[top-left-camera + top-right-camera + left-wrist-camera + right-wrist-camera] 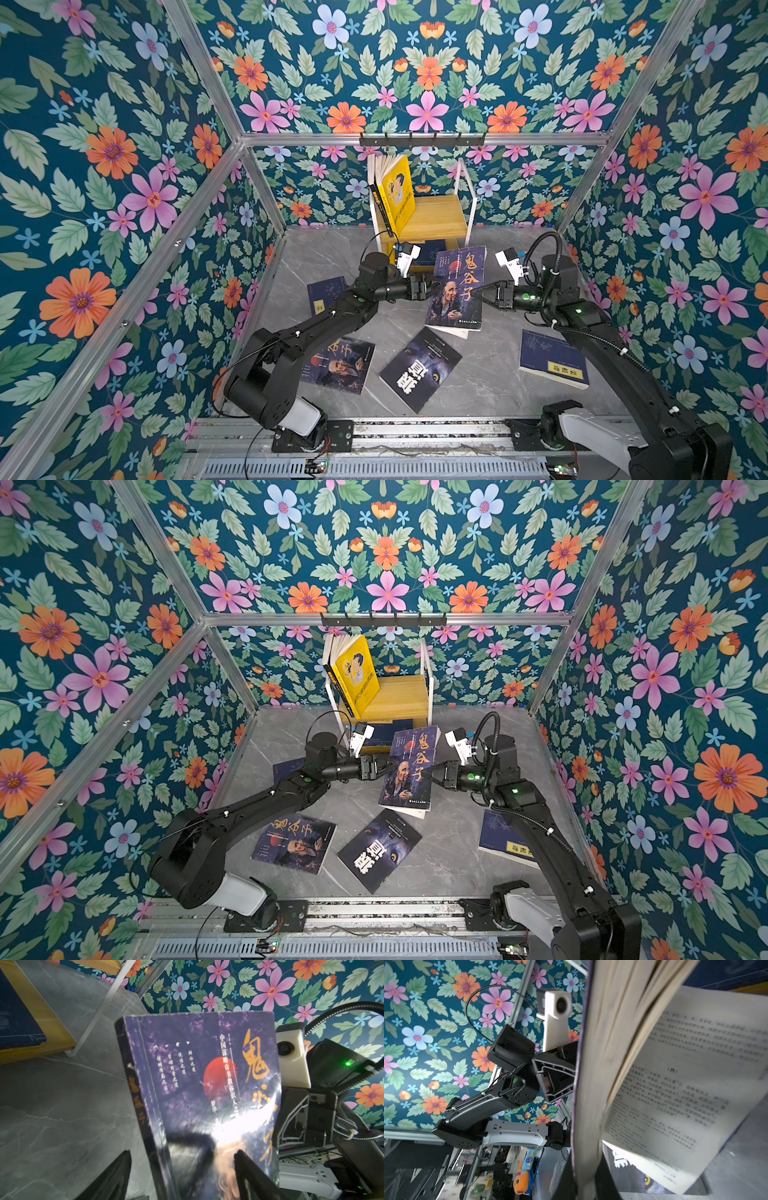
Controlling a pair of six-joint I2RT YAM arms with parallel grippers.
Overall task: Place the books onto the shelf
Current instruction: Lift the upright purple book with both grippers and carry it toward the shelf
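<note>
Purple-covered, the portrait book (455, 286) is held clear of the marble counter (490, 382), above its middle, just before the shelf (440, 216). Its long axis is set nearly upright, title end uppermost, cover turned toward the front edge, spine leftward. The right hand (484, 293) is clamped on its fore edge; the left hand (432, 286) is spread wide astride the spine. On the shelf's upper board a yellow book (399, 195) is leaned at the left end; a navy book (430, 251) is laid on the lower board. Flat on the counter are laid a second portrait book (336, 365) front-left, a black book (419, 370) front-centre, a labelled navy book (552, 359) by the right edge.
</note>
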